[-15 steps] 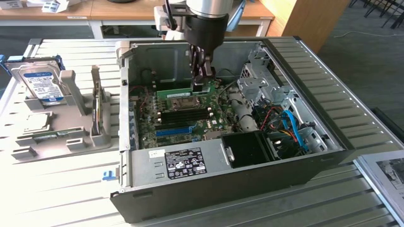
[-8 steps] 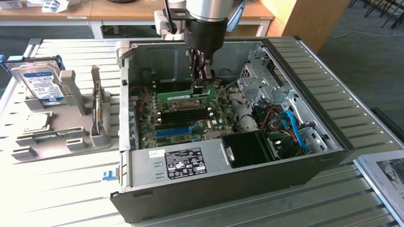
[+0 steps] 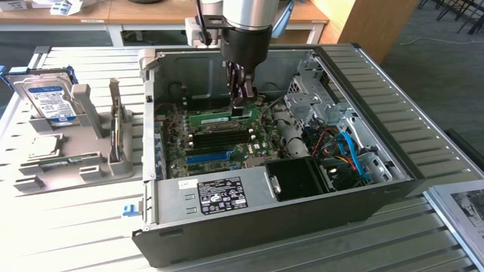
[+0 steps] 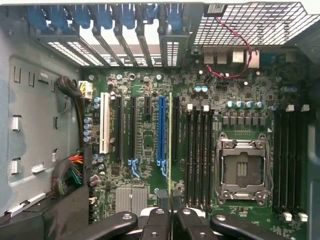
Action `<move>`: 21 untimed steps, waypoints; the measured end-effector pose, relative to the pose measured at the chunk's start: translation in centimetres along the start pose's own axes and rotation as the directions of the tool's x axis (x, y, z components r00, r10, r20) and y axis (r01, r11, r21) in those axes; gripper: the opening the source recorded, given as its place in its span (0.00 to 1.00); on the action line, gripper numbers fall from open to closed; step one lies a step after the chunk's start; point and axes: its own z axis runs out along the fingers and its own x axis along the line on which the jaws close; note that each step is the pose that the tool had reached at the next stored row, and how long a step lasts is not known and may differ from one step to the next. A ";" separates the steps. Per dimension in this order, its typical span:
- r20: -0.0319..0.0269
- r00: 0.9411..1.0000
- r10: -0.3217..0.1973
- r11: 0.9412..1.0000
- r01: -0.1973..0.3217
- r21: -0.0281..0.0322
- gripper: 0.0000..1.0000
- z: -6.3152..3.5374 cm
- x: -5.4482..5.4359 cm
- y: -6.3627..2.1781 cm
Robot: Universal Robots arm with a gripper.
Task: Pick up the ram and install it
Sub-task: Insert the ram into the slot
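Observation:
Inside the open computer case [image 3: 378, 187], my gripper [image 3: 242, 105] is shut on the ram [image 3: 221, 118], a long green stick held level just above the motherboard [image 3: 219, 141]. In the wrist view the ram [image 4: 170, 145] shows edge-on as a thin yellow-green line between my fingertips [image 4: 159, 220], with the gripper [image 4: 170, 220] around its near end. It hangs beside the row of black memory slots [image 4: 199, 155], to their left, by the blue slot; I cannot tell whether it touches.
The processor socket [image 4: 243, 167] lies beside the slots, with more slots [image 4: 290, 160] past it. The power supply [image 3: 219, 192], drive cage [image 3: 310, 96] and cables [image 3: 340, 153] crowd the case. A grey holder [image 3: 90, 164] at the exterior view's left bears a hard drive [image 3: 49, 99] and a silver chip [image 3: 45, 146].

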 end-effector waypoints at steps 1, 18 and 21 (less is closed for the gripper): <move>-0.002 1.000 0.000 1.000 0.000 0.001 0.12 0.08 0.0 0.00; -0.022 1.000 0.002 1.000 -0.002 0.014 0.12 1.76 -0.1 -0.03; -0.022 1.000 0.002 1.000 -0.002 0.014 0.12 1.76 -0.1 -0.03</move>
